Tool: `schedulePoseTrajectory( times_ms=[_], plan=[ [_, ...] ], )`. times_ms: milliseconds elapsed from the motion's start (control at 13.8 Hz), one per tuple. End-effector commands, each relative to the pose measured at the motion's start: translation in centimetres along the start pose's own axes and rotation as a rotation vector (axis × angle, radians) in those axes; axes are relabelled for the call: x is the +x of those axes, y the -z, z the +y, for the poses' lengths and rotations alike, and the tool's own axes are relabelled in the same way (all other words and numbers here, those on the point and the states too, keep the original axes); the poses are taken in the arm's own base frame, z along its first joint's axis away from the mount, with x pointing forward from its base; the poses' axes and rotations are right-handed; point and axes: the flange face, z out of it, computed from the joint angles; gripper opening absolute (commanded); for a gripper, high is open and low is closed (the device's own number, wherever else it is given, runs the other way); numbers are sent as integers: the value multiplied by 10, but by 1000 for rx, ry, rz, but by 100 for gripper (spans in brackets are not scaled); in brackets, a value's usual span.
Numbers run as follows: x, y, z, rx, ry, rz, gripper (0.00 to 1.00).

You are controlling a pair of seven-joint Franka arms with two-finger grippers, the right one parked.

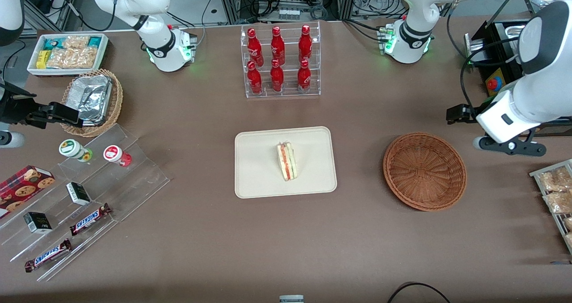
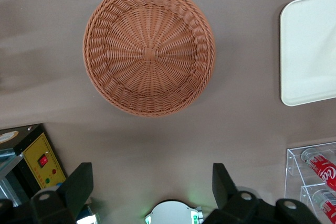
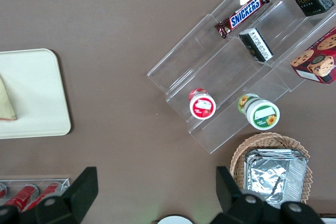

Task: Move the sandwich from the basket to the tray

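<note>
The sandwich lies on the cream tray near its middle, cut edge up, showing red, orange and green layers; the right wrist view catches only a tan corner of it on the tray's end. Toward the working arm's end of the table sits the round reddish-brown wicker basket, with nothing in it; the left wrist view looks straight down into its bare woven bottom with the tray's rim beside it. The left arm's gripper hangs above the table, just beside the basket on the side farther from the front camera, fingers spread wide with nothing between them.

Farther from the front camera than the tray stands a clear rack holding 6 red Coca-Cola bottles in 2 rows of 3. Toward the parked arm's end, a lighter wicker basket holds a foil container, and a white bin holds snack packets. A clear stepped stand carries 2 Snickers bars, 2 small dark boxes, a red-lidded cup and a green-lidded cup; the right wrist view alone shows a sunflower on the green cup's label. A cookie box lies beside the stand. The front view and the left wrist view show a yellow panel with a red button.
</note>
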Motion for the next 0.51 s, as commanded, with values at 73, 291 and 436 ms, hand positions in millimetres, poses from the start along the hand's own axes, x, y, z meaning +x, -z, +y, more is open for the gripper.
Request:
schedulePoseTrajectory(
  times_ms=[73,291,436],
  plan=[
    [-30,12,0,20,-2,-22,100],
    [-36,18,-5,34,9,-28,100],
    [-51,33,-18,35,37,-9,100]
  ],
)
